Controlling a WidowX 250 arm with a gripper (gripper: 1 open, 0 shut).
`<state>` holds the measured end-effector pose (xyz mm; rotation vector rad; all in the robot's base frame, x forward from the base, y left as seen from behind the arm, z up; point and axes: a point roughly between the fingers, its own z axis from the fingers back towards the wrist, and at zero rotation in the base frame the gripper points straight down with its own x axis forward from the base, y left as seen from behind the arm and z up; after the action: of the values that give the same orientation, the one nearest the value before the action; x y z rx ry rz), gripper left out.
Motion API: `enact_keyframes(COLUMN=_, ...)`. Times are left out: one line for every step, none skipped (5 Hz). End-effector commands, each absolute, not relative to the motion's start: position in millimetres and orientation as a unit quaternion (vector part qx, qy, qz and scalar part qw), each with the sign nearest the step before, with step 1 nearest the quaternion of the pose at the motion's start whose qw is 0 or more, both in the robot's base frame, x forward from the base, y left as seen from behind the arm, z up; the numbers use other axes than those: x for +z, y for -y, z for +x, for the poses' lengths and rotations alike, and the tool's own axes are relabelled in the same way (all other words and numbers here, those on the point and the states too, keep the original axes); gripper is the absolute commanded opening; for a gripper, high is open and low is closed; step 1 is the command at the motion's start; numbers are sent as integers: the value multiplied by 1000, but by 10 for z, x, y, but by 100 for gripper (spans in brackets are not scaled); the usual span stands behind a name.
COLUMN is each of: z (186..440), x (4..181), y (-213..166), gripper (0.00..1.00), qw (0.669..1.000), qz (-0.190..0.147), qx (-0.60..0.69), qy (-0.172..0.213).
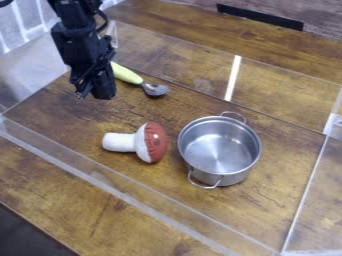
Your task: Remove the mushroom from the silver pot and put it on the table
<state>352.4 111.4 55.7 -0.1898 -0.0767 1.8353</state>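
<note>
Already the mushroom lies on its side on the counter, just beside the empty silver pot at nine o'clock; the claw, pinched together and empty, hangs at ten o'clock.

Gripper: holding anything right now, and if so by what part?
Nothing. The gripper is shut and empty above the table, near the spoon. The mushroom lies on its side on the wood beside the empty pot.
</note>
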Motion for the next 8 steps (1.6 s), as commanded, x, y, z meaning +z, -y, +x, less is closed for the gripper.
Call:
enact_keyframes(z=3677, x=746, y=-1124, gripper=0, qw=604, qz=-98, qx=790, qy=49)
enact_keyframes(z=3645, x=758, y=-1216, gripper=0, qw=587, qz=-96, qx=803, qy=43)
enact_keyframes(z=3609, x=775, y=-1308, gripper=0, qw=570, qz=-93, qx=816, qy=36)
enact_keyframes(z=3571, x=779, y=-1397, gripper=0, qw=551, qz=-90, qx=829, qy=26)
enact_keyframes(z=3545, x=835, y=-1440, gripper=0, qw=534, qz=-87, qx=841, qy=22)
enact_keyframes(z=3512, x=915, y=-1448, gripper=0, qw=517, qz=-81, qx=852, qy=11)
enact_keyframes(z=3474, x=815, y=-1452, gripper=0, qw=506, qz=-76, qx=859, qy=0)
enact_keyframes(z=3433, x=717, y=-1451, gripper=0, qw=496, qz=-72, qx=865, qy=-11)
